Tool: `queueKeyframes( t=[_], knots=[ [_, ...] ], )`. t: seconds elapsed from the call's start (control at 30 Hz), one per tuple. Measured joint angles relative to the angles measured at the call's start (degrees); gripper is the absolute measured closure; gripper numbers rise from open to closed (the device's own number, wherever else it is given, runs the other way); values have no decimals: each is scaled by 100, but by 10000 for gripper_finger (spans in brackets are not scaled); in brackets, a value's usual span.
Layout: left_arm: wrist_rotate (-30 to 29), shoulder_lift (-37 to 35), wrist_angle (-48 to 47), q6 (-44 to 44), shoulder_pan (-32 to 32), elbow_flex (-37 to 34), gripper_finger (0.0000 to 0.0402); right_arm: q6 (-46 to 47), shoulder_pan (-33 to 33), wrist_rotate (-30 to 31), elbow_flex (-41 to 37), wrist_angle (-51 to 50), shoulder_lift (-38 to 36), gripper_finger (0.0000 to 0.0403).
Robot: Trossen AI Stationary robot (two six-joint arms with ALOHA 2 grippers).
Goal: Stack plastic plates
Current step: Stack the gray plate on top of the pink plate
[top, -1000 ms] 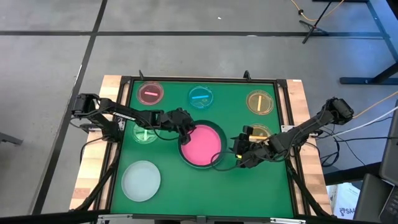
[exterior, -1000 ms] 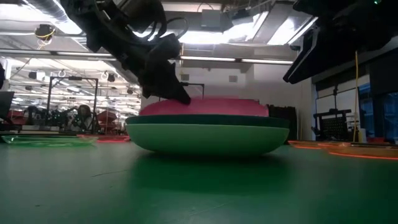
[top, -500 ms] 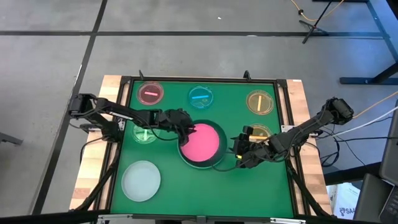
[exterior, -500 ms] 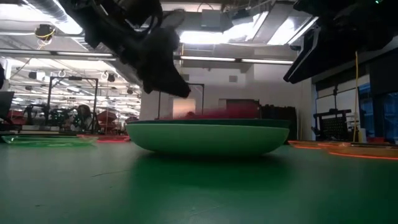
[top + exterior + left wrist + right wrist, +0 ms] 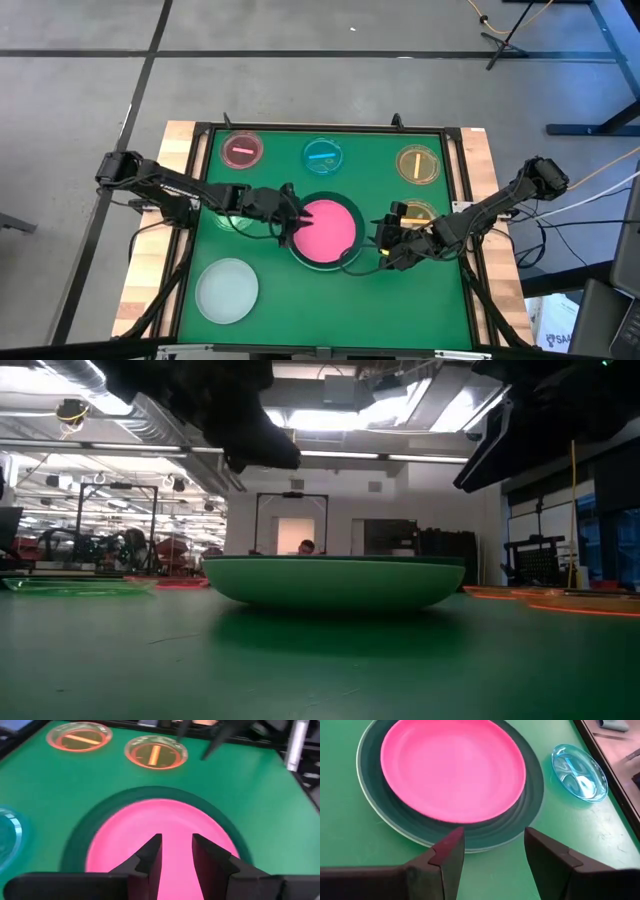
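**Pink plate sits in the stack, both grippers empty beside it**

The green table [image 5: 265, 310] holds everything. At its middle the big plates nest like bowls: a light green plate [image 5: 330, 582] at the bottom, a dark green plate [image 5: 520, 810] inside it, and the pink plate [image 5: 327, 229] lying flat in the dark one, its rim ringed evenly by dark green. That centring looks like a clean drop, so I judge this part of the stacking done.

The pale grey-white plate [image 5: 227, 290] lies alone near the front left corner, well apart from the stack, probably next to go on.

The left gripper [image 5: 283, 212] hovers just over the stack's left edge, fingers a narrow gap apart and holding nothing. The right gripper [image 5: 388, 246] waits just beside the stack's right edge, fingers about half open, also empty.

The small translucent plates are spread around: a small pink plate [image 5: 241, 150], a blue plate [image 5: 322, 156] and an amber plate [image 5: 417, 164] along the far edge, a second amber plate [image 5: 416, 212] behind the right arm.
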Motion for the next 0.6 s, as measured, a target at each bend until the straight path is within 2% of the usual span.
queueKeyframes(
  t=[0.17, 0.27, 0.43, 0.6],
  knots=[
    [-30, 0, 0, 36, -566, 0, 301, -34, 0, -1, 0, 68, 0, 210],
    [-261, 0, -33, 46, -867, 0, 301, -37, 0, -1, 0, 125, 0, 210],
    [-303, 0, -393, -37, -1197, -1, 301, -47, 0, -189, 0, 433, 0, 210],
    [-633, -82, -2022, -609, -1664, 432, 301, -168, 0, -258, 0, 662, 29, 210]
  ],
)
